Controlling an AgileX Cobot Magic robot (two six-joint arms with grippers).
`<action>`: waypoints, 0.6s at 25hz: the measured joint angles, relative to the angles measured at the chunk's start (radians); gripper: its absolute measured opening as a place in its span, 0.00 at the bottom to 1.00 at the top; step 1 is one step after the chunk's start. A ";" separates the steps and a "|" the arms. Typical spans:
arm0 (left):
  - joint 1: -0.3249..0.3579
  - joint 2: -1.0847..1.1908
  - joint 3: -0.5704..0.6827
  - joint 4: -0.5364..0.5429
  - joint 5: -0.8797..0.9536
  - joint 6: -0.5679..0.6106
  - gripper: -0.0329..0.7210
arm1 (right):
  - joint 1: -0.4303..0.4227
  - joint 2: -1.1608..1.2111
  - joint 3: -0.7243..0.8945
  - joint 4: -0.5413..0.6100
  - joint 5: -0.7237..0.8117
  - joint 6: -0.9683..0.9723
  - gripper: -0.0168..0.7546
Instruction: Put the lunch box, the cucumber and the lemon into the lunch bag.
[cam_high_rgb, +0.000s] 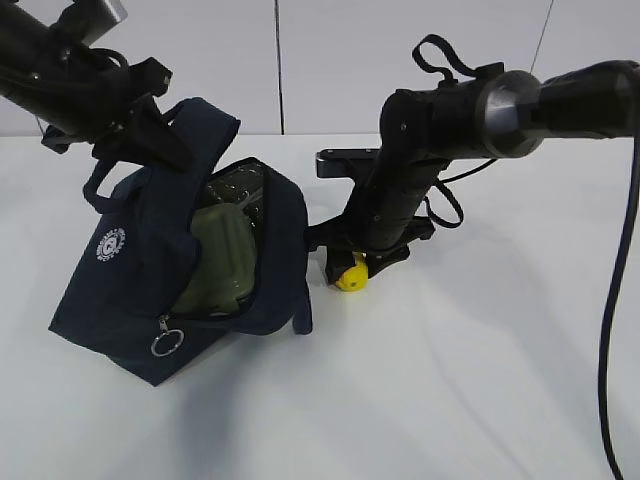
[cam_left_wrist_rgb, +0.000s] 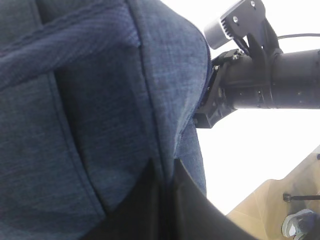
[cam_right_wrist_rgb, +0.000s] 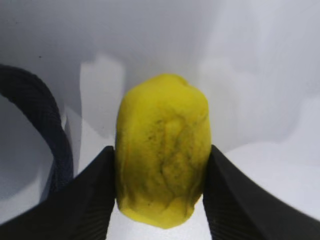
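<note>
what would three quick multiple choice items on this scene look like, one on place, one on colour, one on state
1. Where is the lunch box?
A. inside the lunch bag
B. on the table
C. in the right gripper

2. What colour is the bag?
A. red
B. dark navy
C. white

3. How do the right jaws stand?
A. wide open, empty
B. shut on the lemon
C. shut on a handle

Answers: A, its green lid shows through the open mouth; B, the fabric is navy in both views; B, both jaws press the lemon's sides.

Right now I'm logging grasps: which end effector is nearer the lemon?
Right. The right end effector is clamped on the lemon; the left end effector is apart, up at the lunch bag.
</note>
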 joint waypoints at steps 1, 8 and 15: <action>0.000 0.000 0.000 0.000 0.000 0.000 0.03 | 0.000 0.000 0.000 0.000 0.000 0.001 0.54; 0.000 0.000 0.000 0.000 0.000 0.000 0.03 | 0.000 0.001 -0.031 -0.002 0.082 0.014 0.53; 0.000 0.000 0.000 0.002 0.000 0.000 0.03 | 0.000 0.002 -0.230 -0.024 0.256 0.022 0.53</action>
